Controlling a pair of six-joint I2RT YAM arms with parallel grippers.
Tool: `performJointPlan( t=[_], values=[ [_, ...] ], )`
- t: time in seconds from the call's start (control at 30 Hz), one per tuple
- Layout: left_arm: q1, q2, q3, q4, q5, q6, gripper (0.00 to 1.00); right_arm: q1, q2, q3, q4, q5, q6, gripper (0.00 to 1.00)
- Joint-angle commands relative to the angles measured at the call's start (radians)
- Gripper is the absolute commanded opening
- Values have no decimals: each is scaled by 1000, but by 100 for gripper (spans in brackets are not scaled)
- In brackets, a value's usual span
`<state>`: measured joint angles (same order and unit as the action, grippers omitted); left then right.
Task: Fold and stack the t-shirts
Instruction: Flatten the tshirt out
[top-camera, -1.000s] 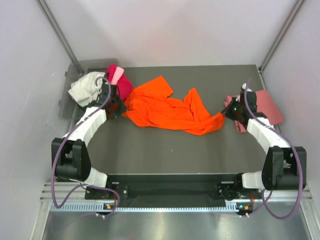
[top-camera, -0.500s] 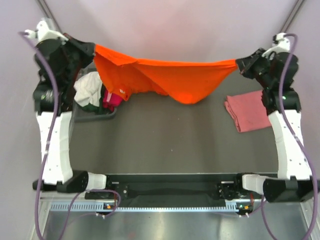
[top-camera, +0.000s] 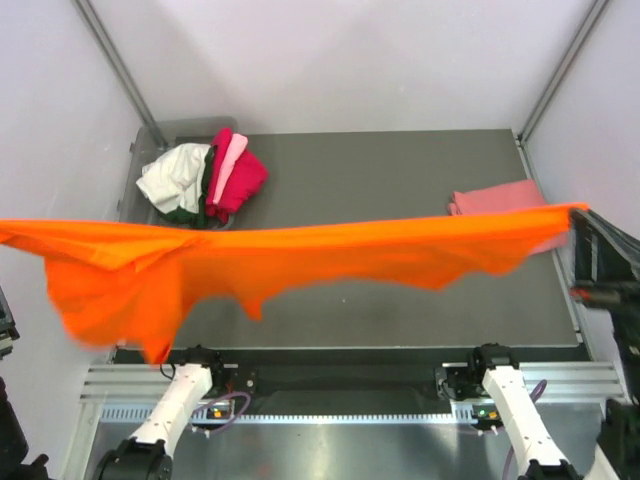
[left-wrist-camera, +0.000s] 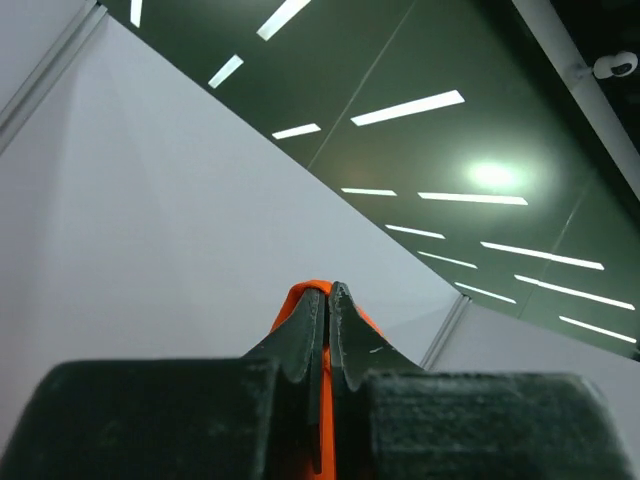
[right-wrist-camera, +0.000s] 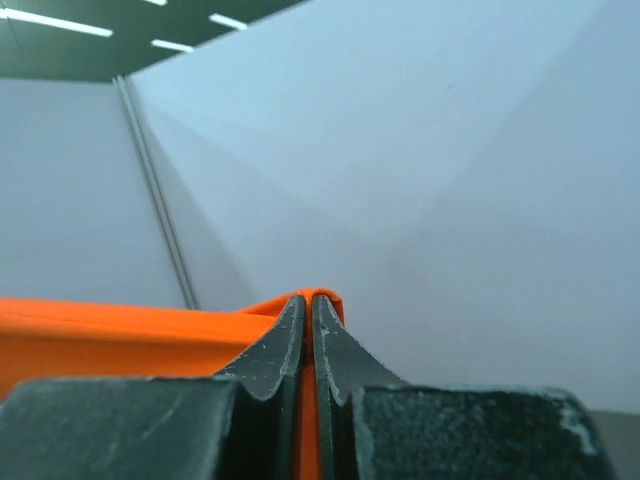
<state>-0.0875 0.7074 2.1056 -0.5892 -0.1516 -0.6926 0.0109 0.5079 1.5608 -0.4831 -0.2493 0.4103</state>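
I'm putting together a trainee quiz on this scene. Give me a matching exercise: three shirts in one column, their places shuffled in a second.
Shirts
1. orange t-shirt
2. salmon-pink t-shirt
3. white t-shirt

Places
A. crumpled in the heap at the far left corner of the table
B. stretched out in the air from left to right
C. lying at the table's far right side

Pairs: 1-B, 2-C, 3-A

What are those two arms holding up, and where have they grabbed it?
The orange t-shirt, stretched between them: the left gripper pinches the cloth at one end, the right gripper at the opposite end.
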Motion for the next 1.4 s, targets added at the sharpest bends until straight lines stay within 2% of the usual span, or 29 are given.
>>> performJointPlan(
  t=[0.0, 0.17, 0.33, 0.4, 0.5, 0.6, 0.7, 0.83, 0.93, 1.0, 1.1, 1.23, 1.37],
  values=[
    [3, 102, -27, -20, -26, -37, 0, -3, 1, 59, -86, 114, -31, 0],
    [5, 242, -191, 83, 82, -79, 0, -3, 121, 41, -111, 98, -28, 0],
    [3, 386, -378, 216, 124, -85, 0, -3, 263, -86, -51, 93, -1, 0],
    [3, 424, -427, 265, 126, -93, 0, -3, 337, -139, -19, 110, 5, 0],
    [3, 526, -463, 366, 191, -116, 0, -3, 478, -111, 27, 128, 21, 0],
    [5, 628, -412, 436, 231, -134, 0, -5, 639, 14, 37, 78, 36, 0],
    [5, 755, -255, 416, 236, -128, 0, -37, 762, 154, 32, 33, 67, 0],
    [6, 869, 40, 381, 251, -117, 0, -84, 888, 397, -18, -40, 97, 0],
    [5, 946, 166, 361, 257, -128, 0, -114, 972, 479, -23, -103, 140, 0],
    [5, 983, 174, 387, 289, -143, 0, -120, 991, 484, -6, -126, 154, 0],
    [5, 1004, 146, 399, 297, -134, 0, -129, 1012, 435, 26, -160, 173, 0],
    [5, 978, -21, 482, 361, -84, 0, -146, 968, 175, 136, -205, 212, 0],
    [2, 917, -154, 465, 441, -35, 0, -170, 914, -63, 219, -217, 216, 0]
  ],
)
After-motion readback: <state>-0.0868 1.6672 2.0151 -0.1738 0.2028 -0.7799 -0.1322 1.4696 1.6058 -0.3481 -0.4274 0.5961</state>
